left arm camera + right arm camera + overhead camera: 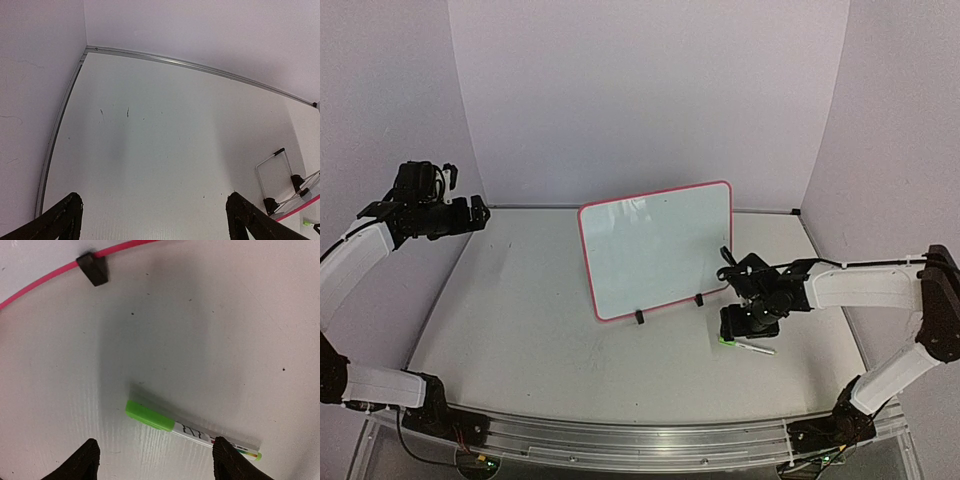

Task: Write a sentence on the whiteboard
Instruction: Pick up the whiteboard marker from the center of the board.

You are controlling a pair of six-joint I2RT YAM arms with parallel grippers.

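The whiteboard, white with a red-pink rim, stands tilted on two black clip feet in the middle of the table. I see no sentence on its face. A white marker with a green cap lies flat on the table right of the board's front corner. My right gripper hovers open just over the marker, and its right fingertip covers part of the barrel. My left gripper hangs open and empty, raised at the far left.
Purple walls enclose the table on three sides, with a metal strip along the back edge. One clip foot and the board's pink rim lie just beyond the marker. The board's wire stand shows from behind.
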